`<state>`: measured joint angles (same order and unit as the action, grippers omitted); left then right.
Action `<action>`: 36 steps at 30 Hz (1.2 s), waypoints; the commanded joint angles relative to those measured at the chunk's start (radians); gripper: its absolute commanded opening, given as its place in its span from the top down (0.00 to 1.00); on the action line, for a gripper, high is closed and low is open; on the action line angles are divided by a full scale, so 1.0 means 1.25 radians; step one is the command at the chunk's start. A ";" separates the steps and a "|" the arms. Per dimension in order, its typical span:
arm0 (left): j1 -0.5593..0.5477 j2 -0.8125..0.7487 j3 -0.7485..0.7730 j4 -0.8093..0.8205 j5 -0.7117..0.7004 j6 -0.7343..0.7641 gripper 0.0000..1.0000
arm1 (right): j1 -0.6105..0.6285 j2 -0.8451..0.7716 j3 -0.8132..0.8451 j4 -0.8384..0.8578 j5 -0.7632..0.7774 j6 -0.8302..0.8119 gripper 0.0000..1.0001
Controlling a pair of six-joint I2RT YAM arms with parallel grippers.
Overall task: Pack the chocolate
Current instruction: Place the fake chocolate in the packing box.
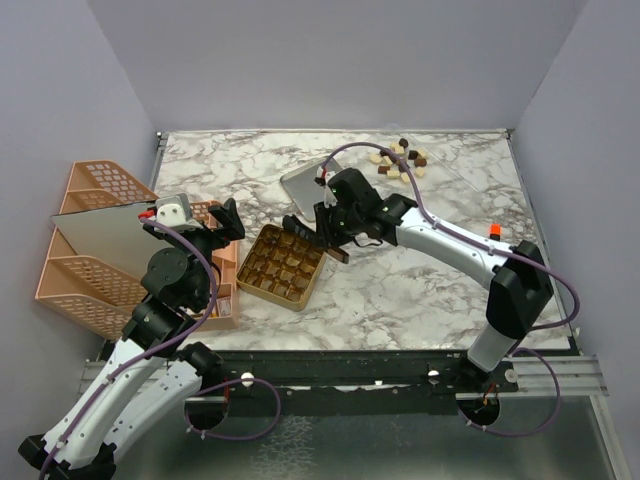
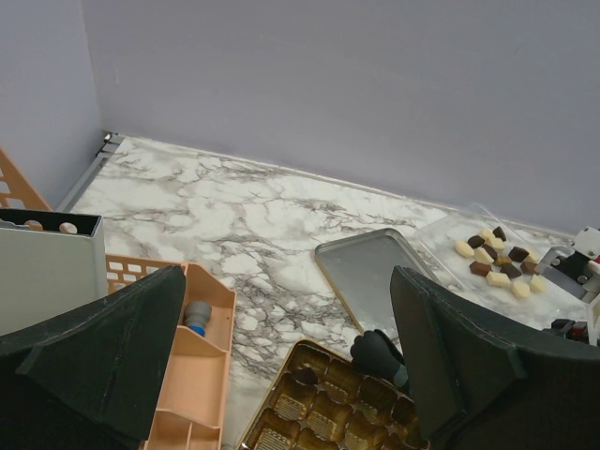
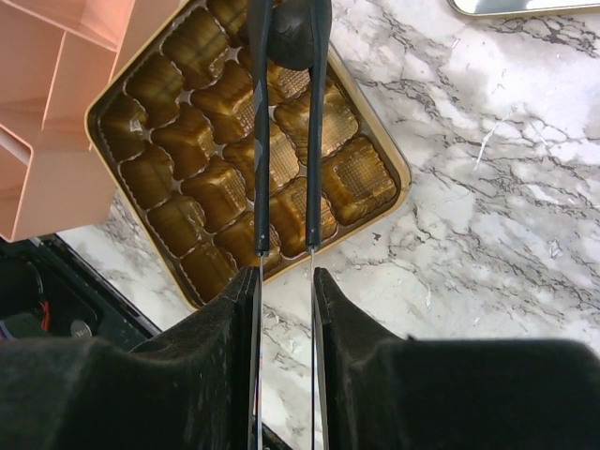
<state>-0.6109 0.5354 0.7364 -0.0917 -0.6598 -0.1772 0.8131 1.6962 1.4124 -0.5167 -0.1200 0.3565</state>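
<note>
Chocolate pieces (image 1: 401, 160), small dark brown, light brown and cream-white bites, sit heaped on a clear plastic sheet (image 2: 436, 234) at the far right of the marble-pattern table (image 1: 400, 290), well apart from the golden-brown gridded square tray (image 1: 262, 292). Right gripper (image 1: 325, 232) fingers clamped narrow on black-tipped metal tweezers (image 3: 261, 141); the tweezers' dark rounded head is over the tray's edge cells. Left gripper (image 1: 226, 214) fingers spread wide, holding nothing, above the peach plastic organiser (image 1: 225, 290)
</note>
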 commanded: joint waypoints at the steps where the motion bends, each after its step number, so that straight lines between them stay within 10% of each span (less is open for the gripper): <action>1: -0.002 -0.005 -0.011 0.011 -0.012 0.008 0.01 | 0.017 0.018 0.017 0.006 -0.017 0.008 0.72; 36: -0.002 -0.014 -0.011 0.011 -0.009 0.008 0.01 | 0.033 0.031 0.046 -0.009 0.018 0.012 0.62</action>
<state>-0.6109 0.5274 0.7361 -0.0914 -0.6598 -0.1753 0.8452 1.7409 1.4223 -0.5194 -0.1238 0.3660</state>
